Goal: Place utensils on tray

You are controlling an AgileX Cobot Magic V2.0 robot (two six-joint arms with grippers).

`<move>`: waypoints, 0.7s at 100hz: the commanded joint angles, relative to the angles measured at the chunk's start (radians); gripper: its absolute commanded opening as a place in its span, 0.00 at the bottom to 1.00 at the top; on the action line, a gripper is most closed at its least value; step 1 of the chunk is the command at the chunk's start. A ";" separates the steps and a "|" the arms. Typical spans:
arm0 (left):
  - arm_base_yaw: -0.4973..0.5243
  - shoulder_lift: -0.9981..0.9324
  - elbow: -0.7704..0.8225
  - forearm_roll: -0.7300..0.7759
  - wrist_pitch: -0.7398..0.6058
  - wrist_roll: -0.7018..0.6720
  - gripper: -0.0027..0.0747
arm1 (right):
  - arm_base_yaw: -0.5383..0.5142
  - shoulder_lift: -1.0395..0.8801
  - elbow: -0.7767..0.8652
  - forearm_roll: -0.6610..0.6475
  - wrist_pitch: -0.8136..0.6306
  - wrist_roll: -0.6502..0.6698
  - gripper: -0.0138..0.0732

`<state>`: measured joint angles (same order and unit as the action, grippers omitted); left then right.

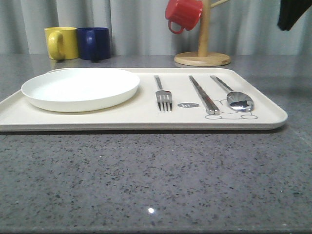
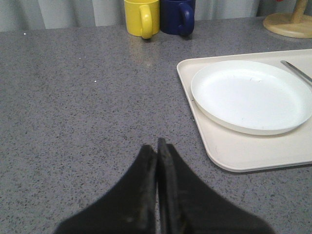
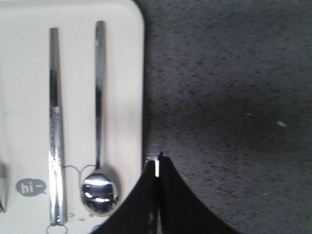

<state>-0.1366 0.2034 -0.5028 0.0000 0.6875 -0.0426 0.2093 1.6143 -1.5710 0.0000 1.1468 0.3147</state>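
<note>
Already | plate [image 1: 80, 88], fork [image 1: 163, 95], chopsticks [image 1: 203, 95], spoon [image 1: 233, 95] lay on tray [image 1: 146, 117], handles pointing far | left fingers [image 2: 157, 146] closed empty, left of tray | right fingers [image 3: 157, 163] closed empty, right of spoon.

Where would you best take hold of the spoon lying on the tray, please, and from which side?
Probably at mid-handle, from straight above, fingers closing across it. The spoon lies flat on the tray, handle pointing away from the robot; the handle is slim and straight, with a gap to the chopsticks beside it.
</note>
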 commanded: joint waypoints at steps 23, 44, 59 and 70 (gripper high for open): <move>-0.008 0.011 -0.024 -0.007 -0.071 -0.009 0.01 | -0.147 -0.152 0.036 -0.054 0.037 -0.039 0.09; -0.008 0.011 -0.024 -0.007 -0.071 -0.009 0.01 | -0.226 -0.237 0.144 -0.054 0.038 -0.039 0.09; -0.008 0.011 -0.024 -0.007 -0.071 -0.009 0.01 | -0.254 -0.330 0.249 -0.054 0.014 -0.039 0.09; -0.008 0.011 -0.024 -0.007 -0.071 -0.009 0.01 | -0.263 -0.405 0.338 -0.053 -0.023 -0.039 0.09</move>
<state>-0.1366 0.2034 -0.5028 0.0000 0.6875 -0.0426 -0.0416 1.2920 -1.2659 -0.0430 1.1838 0.2878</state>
